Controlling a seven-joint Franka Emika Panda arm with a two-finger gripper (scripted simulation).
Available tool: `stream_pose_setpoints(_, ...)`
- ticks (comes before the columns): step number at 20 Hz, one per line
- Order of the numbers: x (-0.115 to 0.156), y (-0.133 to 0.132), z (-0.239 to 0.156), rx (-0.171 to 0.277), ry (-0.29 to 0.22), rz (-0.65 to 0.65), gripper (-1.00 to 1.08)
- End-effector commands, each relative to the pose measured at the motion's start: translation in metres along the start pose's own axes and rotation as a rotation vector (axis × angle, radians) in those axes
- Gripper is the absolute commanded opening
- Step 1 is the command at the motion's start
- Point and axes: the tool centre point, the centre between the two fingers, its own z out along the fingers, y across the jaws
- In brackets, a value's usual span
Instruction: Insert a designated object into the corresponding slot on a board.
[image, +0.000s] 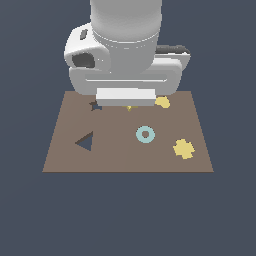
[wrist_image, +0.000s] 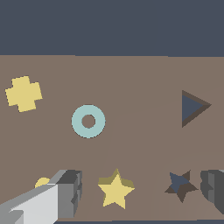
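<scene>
Hovering: gripper (wrist_image: 131, 192) open, fingers (wrist_image: 65, 192) straddling yellow star (wrist_image: 116, 189)
Star: flat on board (image: 125, 160), just beside star slot (wrist_image: 180, 185), ungrasped
Progress: 0 of 1 inserted; grasp, lift, placement remain

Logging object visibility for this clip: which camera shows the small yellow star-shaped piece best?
The wrist view: the small yellow star-shaped piece shows whole on the flat brown board, between the open gripper's fingers. In the exterior view only a yellow sliver peeks from under the arm.
</scene>
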Motion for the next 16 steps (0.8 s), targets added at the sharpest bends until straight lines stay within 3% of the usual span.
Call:
stream_pose_setpoints(1, 0.0, 0.0, 0.0, 0.0, 0.0, 0.0, 1.0)
stream_pose_setpoints(8, -0.003, 0.001, 0.004, 0.001, 0.0, 0.038, 1.0)
stream_pose_setpoints(16, -0.015, 0.006, 0.017, 0.003, 0.001, 0.173, 1.0)
